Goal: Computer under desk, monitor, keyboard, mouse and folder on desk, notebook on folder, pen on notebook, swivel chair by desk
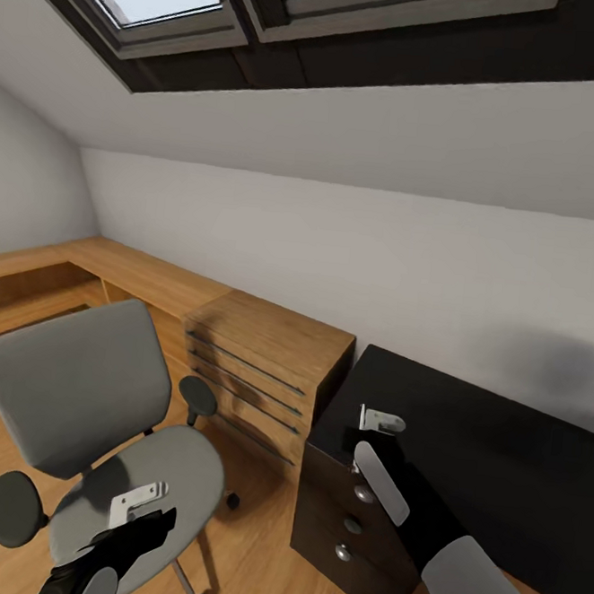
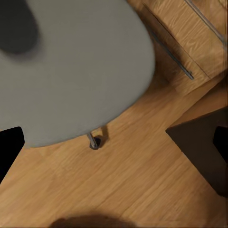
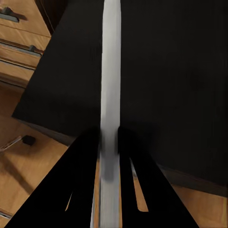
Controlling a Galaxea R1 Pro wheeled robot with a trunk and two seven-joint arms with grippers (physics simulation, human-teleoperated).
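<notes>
The right gripper (image 3: pixel 109 142) pinches the pen above the desk (image 1: pixel 499 459), at four o'clock. It looks stiff, light, and prone to swing. The left gripper's (image 1: pixel 129 521) state I cannot tell.

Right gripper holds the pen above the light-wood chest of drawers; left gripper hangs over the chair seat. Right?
No: the right wrist view shows the right gripper holding the pen above the black desk, not the chest of drawers. The left gripper does hang over the swivel chair seat.

swivel chair (image 2: pixel 71 71) seat over wood floor (image 2: pixel 118 180) | desk (image 2: pixel 204 142) corner, probably
</notes>
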